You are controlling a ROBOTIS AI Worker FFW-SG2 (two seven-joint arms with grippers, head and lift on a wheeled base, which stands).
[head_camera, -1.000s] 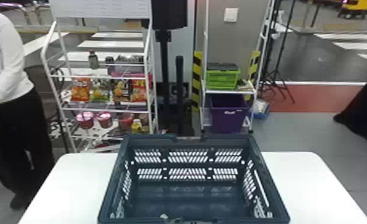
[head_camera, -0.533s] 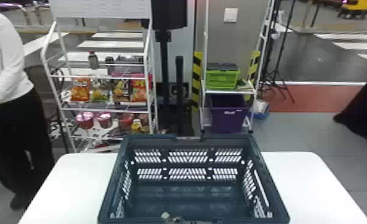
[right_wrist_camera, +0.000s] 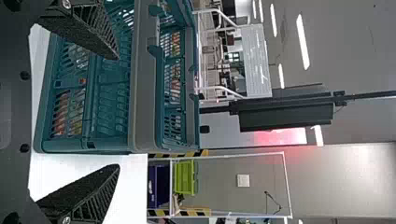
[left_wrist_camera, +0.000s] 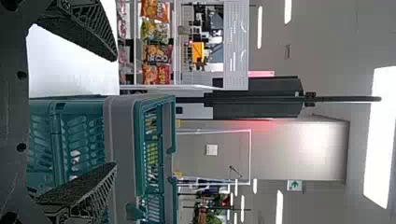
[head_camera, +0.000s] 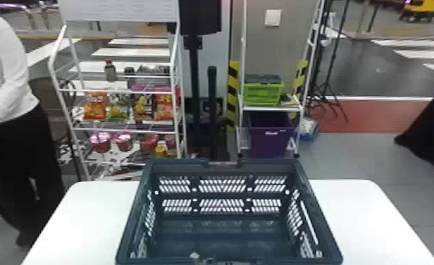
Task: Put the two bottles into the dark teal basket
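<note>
Basket: the dark teal basket (head_camera: 131,218) stands on the white table (head_camera: 360,211), ahead of the left claw (left_wrist_camera: 114,112) and the right claw (right_wrist_camera: 114,112); a small pale scrap (head_camera: 194,254) lies inside.
In the way: basket's near side, before the left claw's right-hand finger and the right claw's left-hand finger.
Farther ahead, leftward: snack rack (head_camera: 117,10) bearing a small bottle (head_camera: 110,72).
Farther ahead, rightward: green crate (head_camera: 264,95) above purple bin (head_camera: 269,141).
Claw state: both spread wide, gripping nothing.
Pose: both point forward, fingers side by side.
</note>
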